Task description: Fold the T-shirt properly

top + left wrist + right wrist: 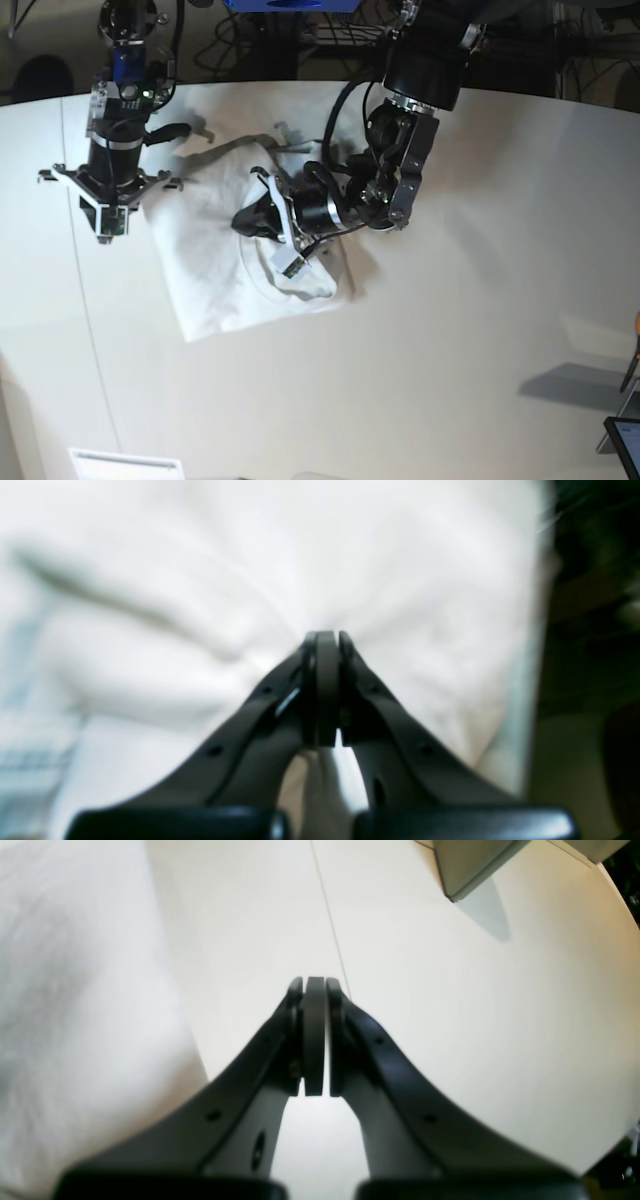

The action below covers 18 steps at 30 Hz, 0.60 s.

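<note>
The white T-shirt (215, 280) lies crumpled and partly folded on the tabletop, left of centre in the base view. My left gripper (243, 220) reaches over its middle. In the left wrist view this gripper (327, 634) is shut, and creases in the fabric (200, 580) run together at its tips, so it pinches the cloth. My right gripper (105, 228) hangs just beyond the shirt's left edge. In the right wrist view it (314, 980) is shut with nothing in it above bare table, with the shirt (60, 990) off to its left.
The off-white table (450, 350) has a thin seam (330, 915) running away from the right gripper. A grey box corner (470, 865) sits further along. A white sheet (125, 465) lies at the front edge, a dark screen corner (625, 435) at the right. Cables hang behind the table.
</note>
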Motion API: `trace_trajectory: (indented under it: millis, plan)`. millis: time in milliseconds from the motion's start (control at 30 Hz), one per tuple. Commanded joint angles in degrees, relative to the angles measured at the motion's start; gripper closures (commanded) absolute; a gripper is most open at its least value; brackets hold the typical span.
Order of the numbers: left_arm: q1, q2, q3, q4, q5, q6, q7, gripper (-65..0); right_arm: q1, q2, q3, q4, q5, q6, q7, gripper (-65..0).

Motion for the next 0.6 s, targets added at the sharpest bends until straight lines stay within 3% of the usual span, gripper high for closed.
trace_trajectory:
  millis: [0,133,333,567]
  plan:
    - [-1.0,0.7,-0.2,0.8,1.2,0.9,-1.7,0.0,0.0,0.2,-0.1,0.9,-0.4,-0.4,2.2,-0.3]
    - [-1.0,0.7,-0.2,0.7,7.1,2.1,-1.7,0.0,-0.7,0.1,-3.3,0.9,-0.4,-0.4,2.6,-0.3]
    - [-1.5,0.6,-0.1,-0.8,9.5,2.2,-1.4,0.0,-1.4,0.1,-9.5,0.9,-0.3,-0.4,2.6,-0.3]
    - [-1.4,0.4,-0.1,-2.9,12.5,2.2,-1.4,0.0,-1.3,0.9,-9.6,0.6,8.3,-0.4,2.5,-0.3]
